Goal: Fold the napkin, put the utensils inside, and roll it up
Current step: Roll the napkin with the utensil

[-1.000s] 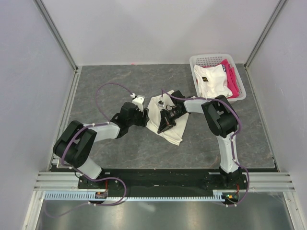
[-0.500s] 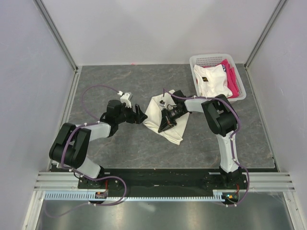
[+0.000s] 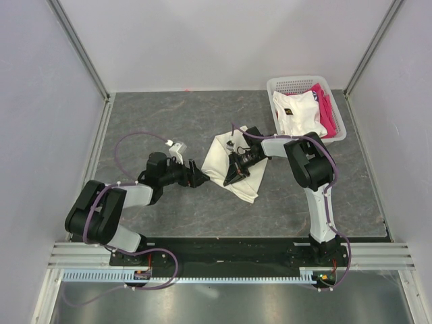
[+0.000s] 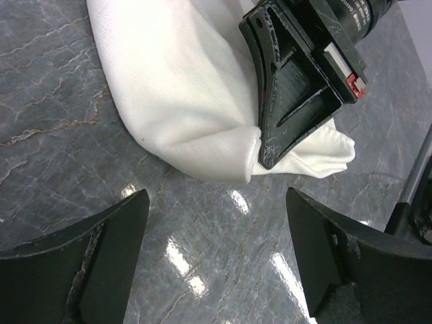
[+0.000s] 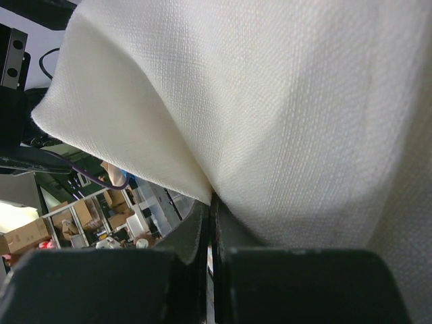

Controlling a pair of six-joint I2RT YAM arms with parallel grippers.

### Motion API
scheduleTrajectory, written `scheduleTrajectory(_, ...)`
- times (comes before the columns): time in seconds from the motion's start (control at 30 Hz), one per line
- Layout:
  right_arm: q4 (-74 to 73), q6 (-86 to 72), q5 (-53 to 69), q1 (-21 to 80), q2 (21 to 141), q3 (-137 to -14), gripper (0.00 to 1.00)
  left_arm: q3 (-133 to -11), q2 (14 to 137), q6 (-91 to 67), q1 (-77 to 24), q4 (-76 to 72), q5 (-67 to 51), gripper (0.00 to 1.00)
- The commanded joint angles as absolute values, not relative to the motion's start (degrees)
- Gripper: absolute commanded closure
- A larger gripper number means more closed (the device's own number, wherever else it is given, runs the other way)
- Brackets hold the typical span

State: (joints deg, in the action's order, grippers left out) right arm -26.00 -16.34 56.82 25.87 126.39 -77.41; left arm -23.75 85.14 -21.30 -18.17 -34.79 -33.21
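Plainly, the right gripper pinches the napkin; the left gripper stands open just beside.

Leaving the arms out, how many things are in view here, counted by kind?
Cloths: 3 (cream-white square napkin, white garment with a small dark mark, pink cloth)
Baskets: 1 (white plastic mesh basket)
Total: 4

napkin 1 | basket 1 | white garment 1 | pink cloth 1
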Motion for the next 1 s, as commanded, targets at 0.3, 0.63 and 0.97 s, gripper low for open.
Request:
scheduleTrajectory(0.3, -26.0, -15.6, 53.9, 25.4, 128.0, -78.0, 1.00, -30.4, 90.1, -17.3, -18.1, -31.4, -30.7, 0.16)
scheduleTrajectory(0.63, -26.4, -15.6, 53.8, 25.3, 128.2, -78.5, 1.00, -34.6, 96.0, -15.7, -18.0, -34.1, -29.5, 0.16)
scheduleTrajectory(0.97, -27.2, -15.6, 54.0, 25.4, 128.8, -78.8, 1.00, -36.7, 100.5, -15.9, -18.0, -36.6, -29.4, 0.20)
